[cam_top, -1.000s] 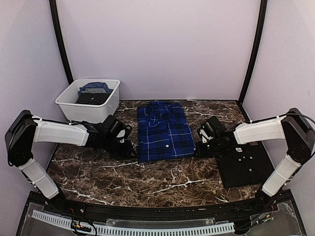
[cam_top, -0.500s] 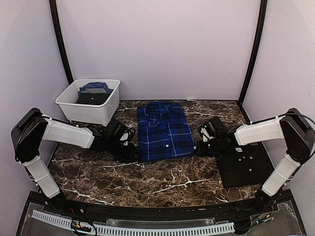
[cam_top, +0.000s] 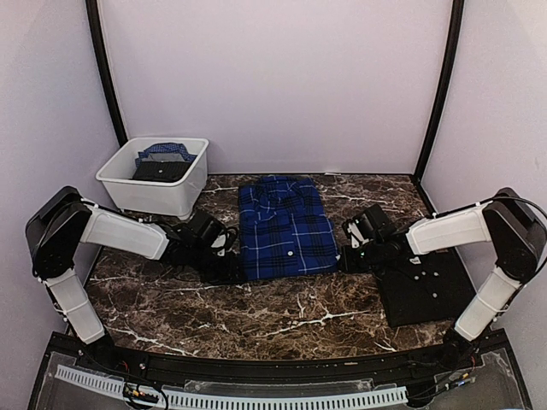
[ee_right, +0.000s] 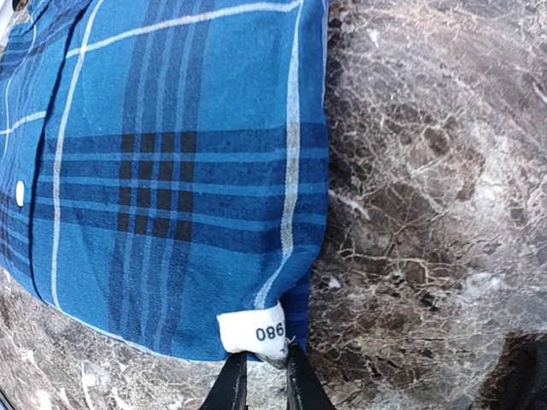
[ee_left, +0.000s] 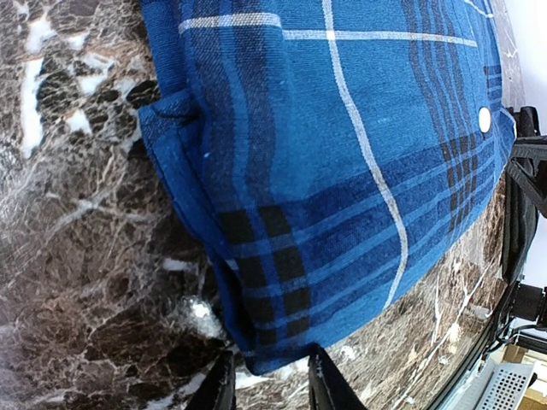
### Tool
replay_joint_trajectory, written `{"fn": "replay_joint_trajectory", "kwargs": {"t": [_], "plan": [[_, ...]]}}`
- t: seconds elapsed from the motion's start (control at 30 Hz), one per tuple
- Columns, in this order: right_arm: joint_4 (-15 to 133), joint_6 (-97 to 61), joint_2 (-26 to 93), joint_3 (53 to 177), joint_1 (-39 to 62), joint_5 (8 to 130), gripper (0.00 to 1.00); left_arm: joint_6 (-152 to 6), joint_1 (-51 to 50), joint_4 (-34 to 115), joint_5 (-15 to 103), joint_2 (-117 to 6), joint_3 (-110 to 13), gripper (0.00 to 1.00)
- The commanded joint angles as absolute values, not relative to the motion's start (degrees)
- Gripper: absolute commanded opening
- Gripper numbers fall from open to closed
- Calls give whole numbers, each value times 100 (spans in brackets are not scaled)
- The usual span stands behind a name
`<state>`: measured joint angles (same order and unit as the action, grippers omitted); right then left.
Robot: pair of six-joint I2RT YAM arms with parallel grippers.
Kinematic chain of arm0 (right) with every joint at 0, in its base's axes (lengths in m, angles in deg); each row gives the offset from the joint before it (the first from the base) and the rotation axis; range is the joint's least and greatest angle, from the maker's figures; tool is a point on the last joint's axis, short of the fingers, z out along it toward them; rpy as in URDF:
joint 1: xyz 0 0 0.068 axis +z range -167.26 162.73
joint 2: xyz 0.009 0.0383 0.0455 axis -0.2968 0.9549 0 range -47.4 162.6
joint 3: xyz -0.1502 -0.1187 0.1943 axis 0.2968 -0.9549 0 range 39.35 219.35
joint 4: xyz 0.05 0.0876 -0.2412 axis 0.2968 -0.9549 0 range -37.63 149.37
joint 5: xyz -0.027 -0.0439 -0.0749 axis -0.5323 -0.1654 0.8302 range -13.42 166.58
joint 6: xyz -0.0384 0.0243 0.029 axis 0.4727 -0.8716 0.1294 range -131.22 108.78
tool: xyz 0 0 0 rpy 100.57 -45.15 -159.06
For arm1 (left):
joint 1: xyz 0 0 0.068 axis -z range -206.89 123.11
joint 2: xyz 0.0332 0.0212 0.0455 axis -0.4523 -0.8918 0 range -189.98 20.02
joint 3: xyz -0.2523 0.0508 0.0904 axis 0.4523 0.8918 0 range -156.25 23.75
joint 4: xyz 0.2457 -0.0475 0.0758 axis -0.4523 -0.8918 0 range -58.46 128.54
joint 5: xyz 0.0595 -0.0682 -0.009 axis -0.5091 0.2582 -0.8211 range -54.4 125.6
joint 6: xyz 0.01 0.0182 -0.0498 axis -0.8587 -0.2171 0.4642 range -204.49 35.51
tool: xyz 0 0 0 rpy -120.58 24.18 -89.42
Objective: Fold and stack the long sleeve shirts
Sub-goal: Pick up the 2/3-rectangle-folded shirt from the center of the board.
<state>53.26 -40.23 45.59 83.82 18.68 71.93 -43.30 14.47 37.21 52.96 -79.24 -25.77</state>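
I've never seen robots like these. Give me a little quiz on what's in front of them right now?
1. Fill in: the left claw and right claw each sit at a near ___ of the blue plaid shirt.
2. The white tub stands on the marble table at: A) its far left, B) its far right, C) its middle.
3. True or false: the black shirt lies under the plaid one.

Key: 1 corner; 2 A; 3 false, as it lies apart, at the right.
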Motion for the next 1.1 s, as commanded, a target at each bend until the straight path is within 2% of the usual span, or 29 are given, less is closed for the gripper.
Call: {"fn": "replay_joint_trajectory", "kwargs": {"t": [0.0, 0.17, 0.27, 0.43, 0.73, 1.07], "plan": [[5735, -3972, 4705, 8230, 1899, 7080, 13, -4353, 1476, 3458, 5190, -8061, -2642, 28], [5762, -3992, 4732, 8209, 1992, 7065, 6, -4300, 1485, 3560, 5287, -8108, -2644, 23], [5738, -4017, 4681, 8174, 2034, 7137, 0, -4275, 1485, 3531, 5202, -8123, -2659, 14], [5662, -4087, 4456, 8029, 2082, 7173, 0, -4229, 1478, 3425, 5101, -8036, -2647, 0], [5509, -4521, 3761, 7462, 2454, 7225, 0, -4093, 1566, 3168, 4953, -7429, -2126, 0], [4929, -5099, 2646, 7136, 3109, 7542, 0, -3934, 1894, 2536, 4620, -6061, -1621, 0]]}}
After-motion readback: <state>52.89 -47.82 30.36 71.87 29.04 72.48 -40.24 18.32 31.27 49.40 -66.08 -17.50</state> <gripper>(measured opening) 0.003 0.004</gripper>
